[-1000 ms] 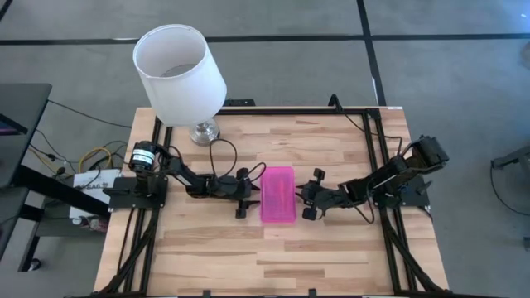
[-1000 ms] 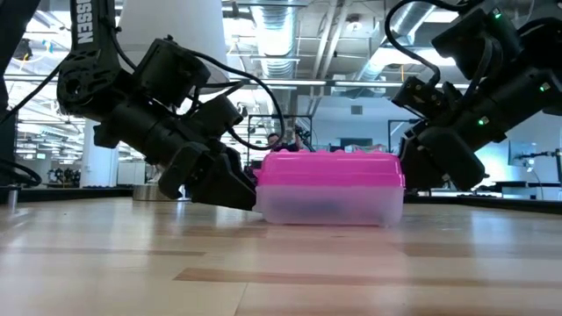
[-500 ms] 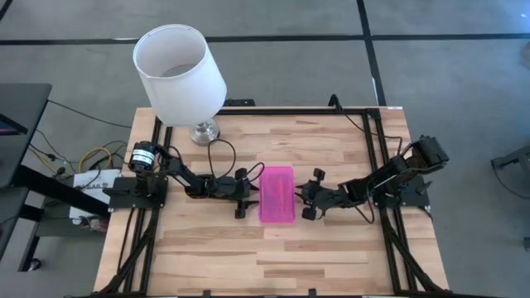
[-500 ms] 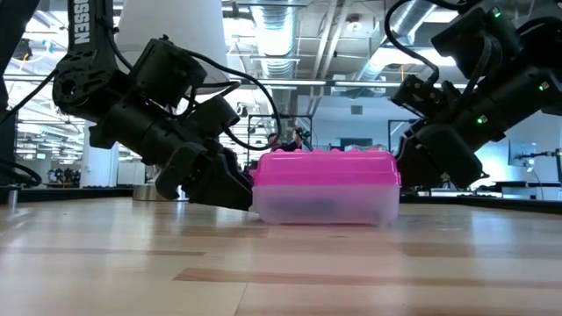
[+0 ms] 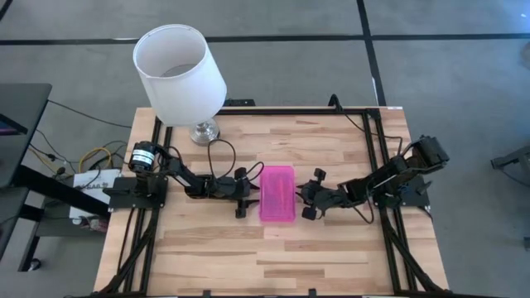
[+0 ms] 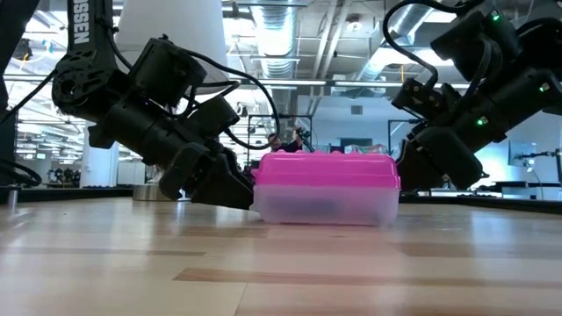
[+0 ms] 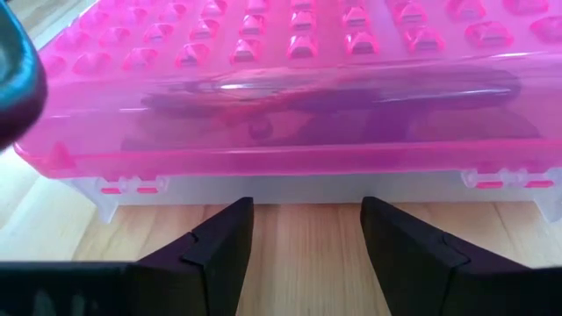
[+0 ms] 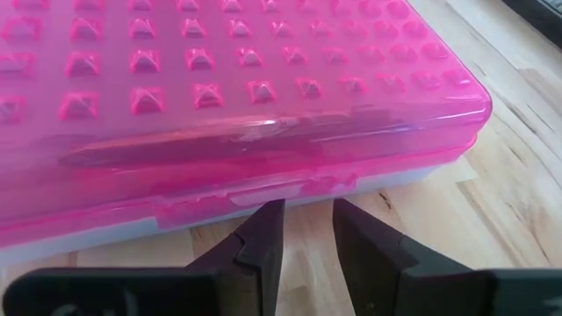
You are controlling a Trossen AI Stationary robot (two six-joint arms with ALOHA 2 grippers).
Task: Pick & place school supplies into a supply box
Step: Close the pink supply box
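1. Sitting at desk centre: box, pink lid down over clear base, long axis running front to back in high view.
2. Box contents: dark pencil-like shapes show thru lid in both wrist views; can't tell which supplies or how many.
3. Left gripper low on desk, just beside box's left long side. Fingers open w/ a wide gap, nothing between them; tips stop just short of clear base, bare wood in gap.
4. Hinge tabs on base edge facing left wrist cam, near each end.
5. Right gripper low at box's right long side, opposite the left one. Fingers apart by a narrow gap, holding nothing; tips sit right at lid's front lip, under its latch tab. Touching or not: can't tell.
6. Low view: both grippers angle down toward box from either side, left gripper close against one end, right gripper near the other. Box flat on desk, lid level.
7. Lamp w/ white shade stands at desk's back left, well apart from box.
8. Cables and a white box off desk's left edge, beside left arm's base.
9. Room behind in low view: ceiling ducts, lights, far-off furniture.
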